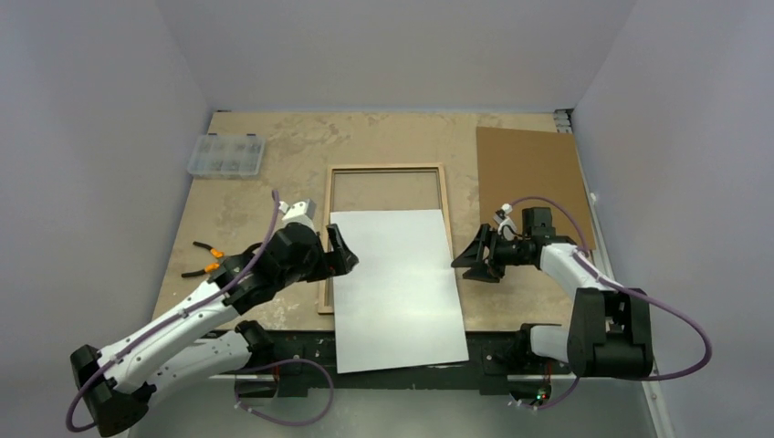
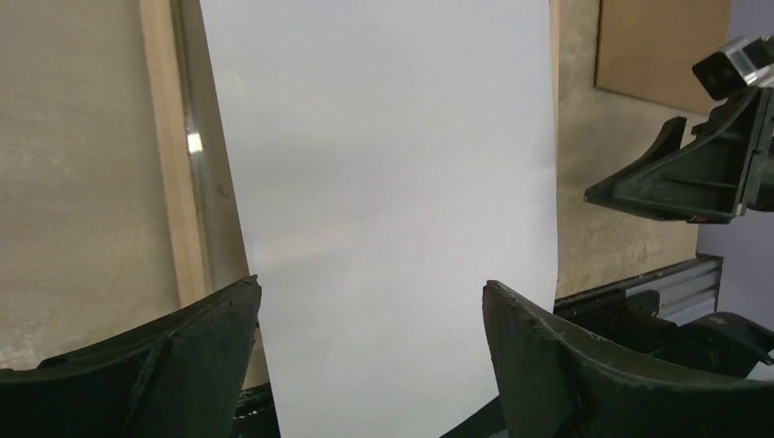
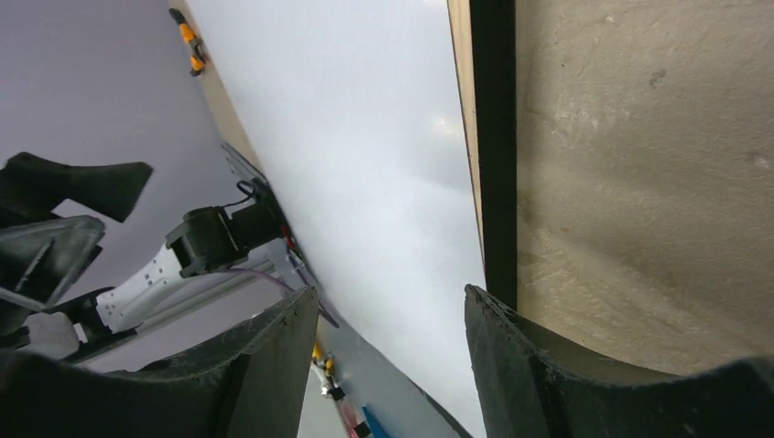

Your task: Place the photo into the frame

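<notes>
Left gripper (image 1: 347,248) hovers just off the left rail of the frame (image 1: 388,168), jaws spread wide and holding nothing; its wrist view shows both fingers apart with the photo (image 1: 397,287) between and beyond them.

The frame lies flat on the bench (image 1: 265,210), tan wood back upward. The photo rests on it blank white side up. Its far edge crosses the frame's opening partway up, its right side overlaps the frame's right rail, and its near end hangs past the frame and over the bench's front edge.

Right of the frame, the right gripper (image 1: 465,257) is only part open and empty, just beside the photo's right edge. The brown backing board (image 1: 529,182) lies further right, apart from the frame.

By my reading the sheet is only laid roughly over the frame. It has yet to be slid farther in and squared so it drops inside the rails.
</notes>
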`<state>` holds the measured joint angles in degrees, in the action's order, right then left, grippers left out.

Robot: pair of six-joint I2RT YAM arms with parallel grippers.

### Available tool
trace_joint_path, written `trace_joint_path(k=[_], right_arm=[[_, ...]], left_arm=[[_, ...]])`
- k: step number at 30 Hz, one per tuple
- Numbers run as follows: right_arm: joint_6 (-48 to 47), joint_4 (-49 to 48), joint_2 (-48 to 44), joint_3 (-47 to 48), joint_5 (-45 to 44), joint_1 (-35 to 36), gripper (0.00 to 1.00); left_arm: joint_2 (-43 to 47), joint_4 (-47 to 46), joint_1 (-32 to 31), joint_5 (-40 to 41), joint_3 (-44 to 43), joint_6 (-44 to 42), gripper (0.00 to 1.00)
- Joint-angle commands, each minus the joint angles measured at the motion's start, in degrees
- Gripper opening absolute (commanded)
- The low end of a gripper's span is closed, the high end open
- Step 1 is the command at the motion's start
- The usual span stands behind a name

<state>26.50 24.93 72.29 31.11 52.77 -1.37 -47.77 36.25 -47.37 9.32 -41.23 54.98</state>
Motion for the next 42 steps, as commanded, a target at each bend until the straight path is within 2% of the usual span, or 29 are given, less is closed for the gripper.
trace_joint_path(k=[1,4,7,13,19,24,29,37,42], right_arm=[[-2.7,3.2,-2.1,2.7,-5.3,0.4,0.60],[-3.5,3.8,-1.7,2.6,-6.4,0.4,0.60],[-3.5,3.3,-0.9,1.9,-6.1,0.3,0.60],[-3.5,3.2,0.1,1.2,-7.1,0.8,0.61],[-2.3,2.8,1.2,0.9,-10.9,3.7,0.59],[-0.6,1.0,3.3,-0.7,-11.7,7.5,0.56],[1.0,-0.6,2.7,-2.6,-8.8,9.1,0.55],[5.0,-0.6,-2.0,-0.2,-0.6,9.2,0.50],[10.2,-5.7,-5.3,0.1,2.9,9.2,0.49]], left_arm=[[3.0,14.3,0.6,12.2,-5.2,-2.9,0.89],[2.5,18.9,1.5,13.0,-5.5,-2.0,0.89],[1.6,17.9,2.0,10.8,-2.9,-1.0,0.88],[-0.8,5.7,2.7,0.5,4.8,0.1,0.84],[-4.8,-6.8,2.7,-7.5,9.5,1.6,0.72],[-11.7,-8.6,2.7,-8.5,8.7,1.1,0.67],[-16.3,-9.8,2.7,-8.9,8.5,0.8,0.66],[-15.9,-11.0,2.7,-9.1,9.4,0.7,0.65],[-15.2,-11.7,2.7,-9.7,9.3,0.4,0.65]])
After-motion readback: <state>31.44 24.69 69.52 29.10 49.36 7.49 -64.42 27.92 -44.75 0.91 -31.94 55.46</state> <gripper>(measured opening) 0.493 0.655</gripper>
